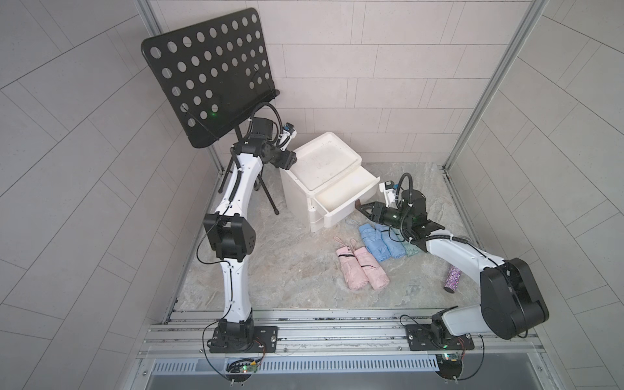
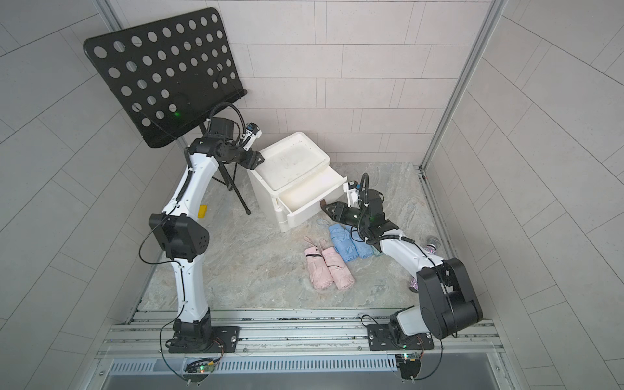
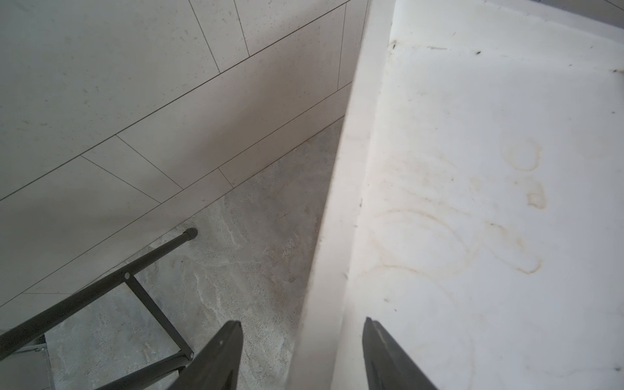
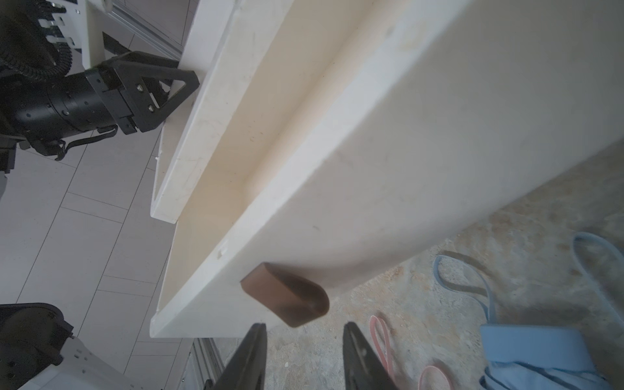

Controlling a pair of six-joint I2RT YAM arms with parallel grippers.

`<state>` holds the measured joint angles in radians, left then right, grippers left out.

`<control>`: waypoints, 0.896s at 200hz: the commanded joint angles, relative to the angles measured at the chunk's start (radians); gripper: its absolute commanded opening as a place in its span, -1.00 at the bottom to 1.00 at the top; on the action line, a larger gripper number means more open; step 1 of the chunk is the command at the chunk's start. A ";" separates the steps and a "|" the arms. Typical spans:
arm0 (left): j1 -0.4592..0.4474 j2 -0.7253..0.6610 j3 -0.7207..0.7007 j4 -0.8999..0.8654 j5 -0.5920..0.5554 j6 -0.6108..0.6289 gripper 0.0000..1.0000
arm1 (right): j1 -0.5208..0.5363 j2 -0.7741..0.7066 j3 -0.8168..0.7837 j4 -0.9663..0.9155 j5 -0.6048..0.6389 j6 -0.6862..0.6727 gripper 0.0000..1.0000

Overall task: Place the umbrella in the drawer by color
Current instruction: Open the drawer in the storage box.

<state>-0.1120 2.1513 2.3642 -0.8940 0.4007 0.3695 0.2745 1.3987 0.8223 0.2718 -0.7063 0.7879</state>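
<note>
The white drawer cabinet (image 1: 324, 162) stands at the back, and its top drawer (image 1: 347, 207) is pulled out and empty. Two pink folded umbrellas (image 1: 363, 270) and two blue ones (image 1: 381, 243) lie on the floor in front of it; a pale green one (image 1: 410, 248) is partly hidden under my right arm. My right gripper (image 1: 363, 208) (image 4: 304, 326) is open, just short of the drawer's brown handle (image 4: 287, 297), with nothing between its fingers. My left gripper (image 1: 287, 160) (image 3: 302, 324) is open, straddling the cabinet top's rim (image 3: 337, 236) without clamping it.
A black perforated music stand (image 1: 209, 74) rises at the back left, its legs (image 3: 101, 287) on the floor beside the cabinet. A glittery cylinder (image 1: 452, 278) stands by the right arm. A small yellow piece (image 2: 202, 211) lies behind the left arm. Tiled walls close in three sides.
</note>
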 commanded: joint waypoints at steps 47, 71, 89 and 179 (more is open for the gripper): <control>0.011 -0.014 0.032 0.010 0.013 -0.046 0.48 | 0.000 -0.114 0.027 -0.135 0.048 -0.097 0.25; 0.021 -0.035 0.037 0.033 0.003 -0.081 0.55 | 0.000 -0.157 0.039 -0.203 0.072 -0.140 0.47; 0.031 -0.060 0.040 0.049 0.006 -0.110 0.60 | 0.000 -0.191 0.050 -0.260 0.099 -0.173 0.57; 0.055 -0.282 -0.015 -0.065 0.100 -0.159 0.60 | 0.001 -0.294 0.190 -0.696 0.153 -0.398 0.65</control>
<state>-0.0608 1.9800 2.3703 -0.8845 0.4236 0.2207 0.2745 1.1458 0.9554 -0.2127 -0.5777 0.5060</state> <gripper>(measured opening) 0.800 0.827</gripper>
